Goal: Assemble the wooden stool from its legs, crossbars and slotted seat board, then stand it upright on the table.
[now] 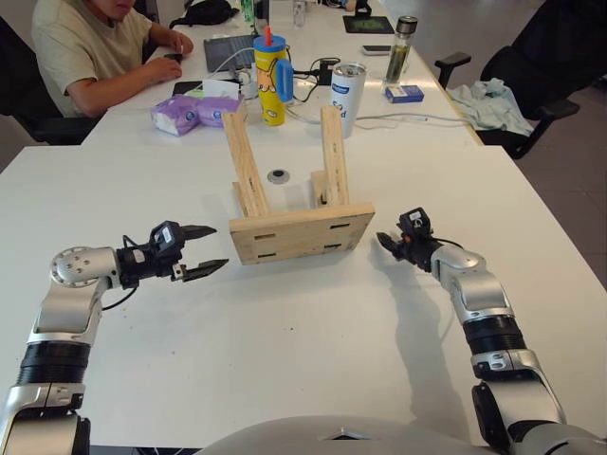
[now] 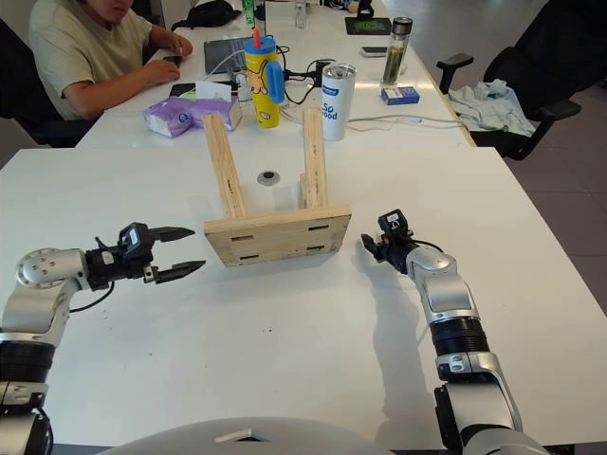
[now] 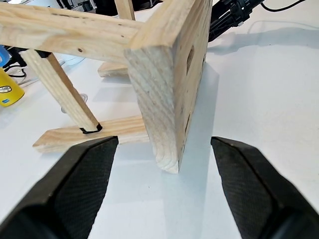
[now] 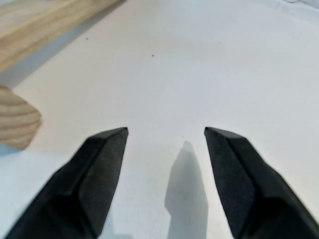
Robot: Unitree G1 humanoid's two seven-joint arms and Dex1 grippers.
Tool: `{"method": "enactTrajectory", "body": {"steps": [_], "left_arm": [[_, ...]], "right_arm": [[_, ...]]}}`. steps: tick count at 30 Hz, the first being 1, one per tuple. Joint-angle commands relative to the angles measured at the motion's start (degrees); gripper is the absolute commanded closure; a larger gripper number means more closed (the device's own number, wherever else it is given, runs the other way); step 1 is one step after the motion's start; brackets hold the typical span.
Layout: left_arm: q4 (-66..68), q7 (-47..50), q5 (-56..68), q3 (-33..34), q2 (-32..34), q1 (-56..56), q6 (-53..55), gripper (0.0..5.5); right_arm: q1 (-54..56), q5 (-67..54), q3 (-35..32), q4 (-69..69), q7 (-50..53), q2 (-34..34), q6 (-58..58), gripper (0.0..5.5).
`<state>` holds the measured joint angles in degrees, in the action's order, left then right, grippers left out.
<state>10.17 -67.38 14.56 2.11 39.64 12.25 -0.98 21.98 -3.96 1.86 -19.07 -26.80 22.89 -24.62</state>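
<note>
The stool (image 1: pixel 302 234) is already put together and lies on its side in the middle of the white counter (image 1: pixel 285 351). Its seat board (image 3: pixel 172 84) stands on edge facing the robot, and the two long legs (image 1: pixel 245 161) point away toward a yellow cup (image 1: pixel 270 81) and a metal tumbler (image 1: pixel 348 95).

The left fingers (image 1: pixel 204 269) are spread wide and empty. They sit just beside the board's left end and do not touch it. The right fingers (image 4: pixel 102 172) are also parted and hold nothing, close to the board's right end.

The whole thing is pale, unfinished softwood. The board is a thick, flat rectangle with square corners, visible grain rings on its end and small rectangular slots cut through its face. The legs are square-cut bars, and a thinner crossbar (image 3: pixel 60 89) joins them at a slant.

It looks stiff and fairly light, and the dry, matte surface should grip well rather than slip. The joints may only be pressed in, so pulling on a single leg could work it loose. The safest hold is probably across the thickness of the seat board at both ends. The stool could then be pivoted on the feet of the lower legs until the board swings up, keeping them away from the drinks behind.
</note>
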Motion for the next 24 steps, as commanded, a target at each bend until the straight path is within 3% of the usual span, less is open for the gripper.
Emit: {"method": "enactTrajectory", "body": {"steps": [1, 5, 8, 18, 21, 24], "left_arm": [[3.3, -0.1, -0.9, -2.2, -1.7, 3.0, -1.7, 1.99], [4.5, 0.7, -0.9, -3.6, -3.3, 4.0, -1.4, 1.99], [5.3, 1.2, -0.8, -3.9, -4.0, 4.6, -1.3, 2.32], [4.4, 0.7, 1.3, -5.1, -6.3, 6.5, 2.0, 3.95], [1.0, 0.0, 5.0, -4.5, -6.3, 6.6, 8.4, 4.14], [-6.2, 1.9, 14.4, -1.1, -6.7, 8.2, 22.2, 4.17]], "right_arm": [[2.6, 0.7, 0.9, -2.6, -1.3, 0.0, 1.4, 2.63], [4.0, 1.3, 1.4, -4.5, -2.0, -0.1, 2.4, 2.63], [4.4, 1.3, 1.6, -5.2, -2.2, -0.4, 2.8, 2.65], [4.3, 1.5, 1.3, -7.1, -1.6, -1.6, 3.8, 2.65], [3.8, 0.9, 0.5, -7.9, -1.2, -2.0, 3.5, 2.65], [2.8, -0.3, -0.8, -9.7, -1.0, -2.6, 1.9, 2.65]]}}
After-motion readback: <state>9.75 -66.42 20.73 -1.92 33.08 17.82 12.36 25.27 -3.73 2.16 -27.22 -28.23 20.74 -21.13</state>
